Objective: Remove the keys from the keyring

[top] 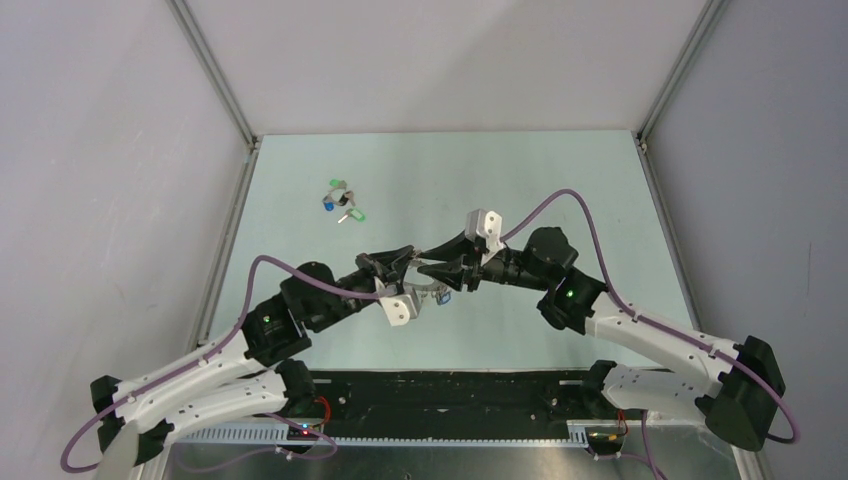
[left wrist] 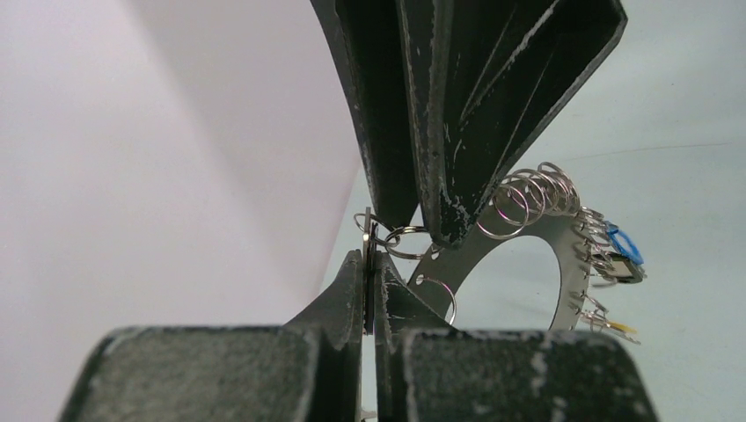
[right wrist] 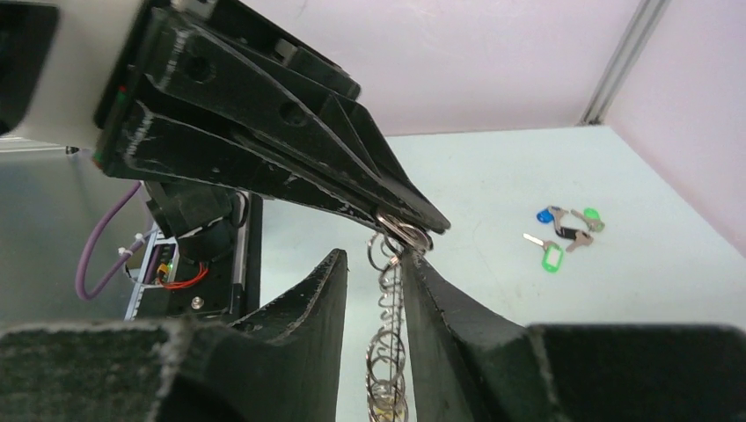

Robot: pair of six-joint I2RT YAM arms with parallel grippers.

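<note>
The keyring [left wrist: 493, 264] [top: 432, 292], a flat grey disc fringed with wire loops, hangs above the table between my two grippers. My left gripper [left wrist: 370, 264] is shut on a thin piece and a wire loop at the ring's rim. It shows from the upper left in the right wrist view [right wrist: 413, 230]. My right gripper [right wrist: 374, 264] is open, its fingers on either side of the ring, which is seen edge-on [right wrist: 387, 352]. One finger touches the loops. A blue-tagged key [left wrist: 623, 251] and a yellow-tagged one [left wrist: 616, 327] hang on the far rim.
Several loose keys with green, blue and black tags [top: 340, 200] lie on the pale green table [top: 560, 180] at the back left, but on the right in the right wrist view [right wrist: 563, 233]. Grey walls and metal posts close in the table.
</note>
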